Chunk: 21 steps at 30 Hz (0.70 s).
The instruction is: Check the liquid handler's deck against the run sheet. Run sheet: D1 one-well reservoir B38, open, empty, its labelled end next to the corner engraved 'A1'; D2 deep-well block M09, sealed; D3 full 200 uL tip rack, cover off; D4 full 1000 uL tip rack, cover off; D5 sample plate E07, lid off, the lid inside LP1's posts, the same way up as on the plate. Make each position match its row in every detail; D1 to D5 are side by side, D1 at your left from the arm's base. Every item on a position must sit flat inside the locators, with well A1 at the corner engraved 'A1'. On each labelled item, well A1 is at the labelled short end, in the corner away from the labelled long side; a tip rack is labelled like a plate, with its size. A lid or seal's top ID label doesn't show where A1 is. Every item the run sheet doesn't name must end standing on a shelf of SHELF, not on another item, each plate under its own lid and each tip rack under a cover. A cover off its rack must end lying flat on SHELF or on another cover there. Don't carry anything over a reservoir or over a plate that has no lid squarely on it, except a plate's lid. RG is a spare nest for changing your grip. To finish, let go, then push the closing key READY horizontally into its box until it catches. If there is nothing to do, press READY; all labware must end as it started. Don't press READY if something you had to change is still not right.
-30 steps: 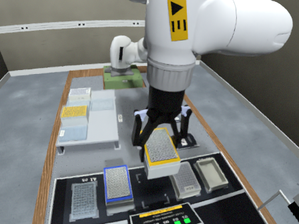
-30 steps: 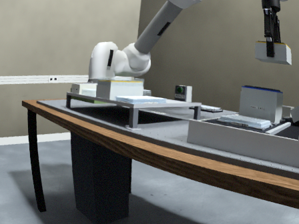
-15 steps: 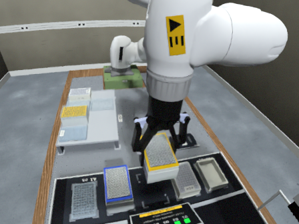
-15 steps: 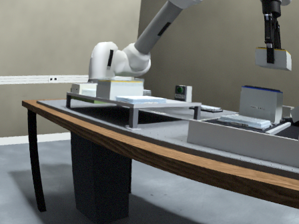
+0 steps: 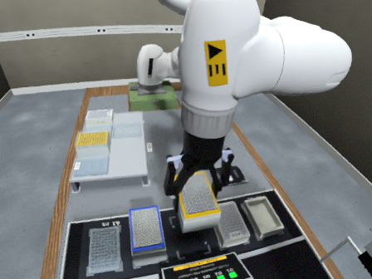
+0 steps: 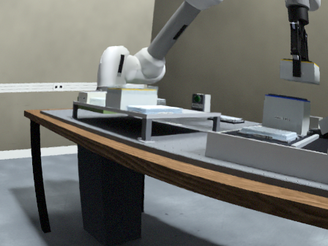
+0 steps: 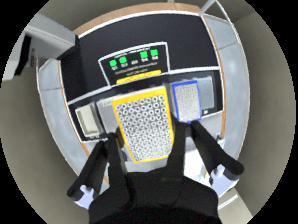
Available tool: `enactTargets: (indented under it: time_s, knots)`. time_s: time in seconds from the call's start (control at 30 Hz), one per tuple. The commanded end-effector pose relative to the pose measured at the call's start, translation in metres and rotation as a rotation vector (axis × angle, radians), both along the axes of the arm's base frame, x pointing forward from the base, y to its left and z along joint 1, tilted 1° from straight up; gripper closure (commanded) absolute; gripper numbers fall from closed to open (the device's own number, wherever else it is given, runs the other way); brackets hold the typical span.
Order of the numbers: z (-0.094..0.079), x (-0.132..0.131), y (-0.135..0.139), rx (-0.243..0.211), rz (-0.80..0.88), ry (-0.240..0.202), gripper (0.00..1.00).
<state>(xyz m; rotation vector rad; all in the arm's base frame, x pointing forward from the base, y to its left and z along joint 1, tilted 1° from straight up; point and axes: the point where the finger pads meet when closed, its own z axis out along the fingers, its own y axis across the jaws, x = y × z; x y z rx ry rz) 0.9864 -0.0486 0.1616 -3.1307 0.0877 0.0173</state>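
My gripper [image 5: 197,181] [image 6: 296,68] [image 7: 146,121] is shut on a yellow-rimmed tip rack [image 5: 198,200] [image 6: 299,72] [image 7: 143,121], cover off, tips showing. It holds the rack level, high above the middle deck position [image 5: 192,246], which is bare. On the black deck, a blue-rimmed tip rack [image 5: 145,229] [image 6: 286,111] [image 7: 185,99] stands uncovered to the left of that position in the top view. A clear sample plate [image 5: 104,248] lies further left. A grey deep-well block [image 5: 232,224] lies to the right, and an open white reservoir [image 5: 262,216] [image 7: 87,119] at the far right.
The grey SHELF [image 5: 129,155] [image 6: 172,115] at the left holds a white covered rack [image 5: 100,116], a yellow-topped rack [image 5: 92,141] and flat clear pieces [image 5: 92,167]. A black nest [image 5: 239,174] lies behind the deck. A panel with green lights [image 5: 208,269] [image 7: 136,63] sits at the deck front. A box with a green button [image 6: 200,102] stands behind.
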Motion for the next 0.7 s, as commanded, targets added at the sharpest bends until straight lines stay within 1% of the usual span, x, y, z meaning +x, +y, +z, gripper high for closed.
enactTargets:
  time_s: [0.0,0.4,0.5,0.67]
  knots:
    - [-0.009,0.001,0.005,0.003,0.000,-0.002,0.90]
    - [-0.030,0.000,0.005,0.003,0.000,-0.001,0.90]
    - [-0.031,0.000,0.005,0.003,0.000,-0.002,0.90]
    - [-0.040,0.000,0.005,0.003,0.000,-0.001,0.90]
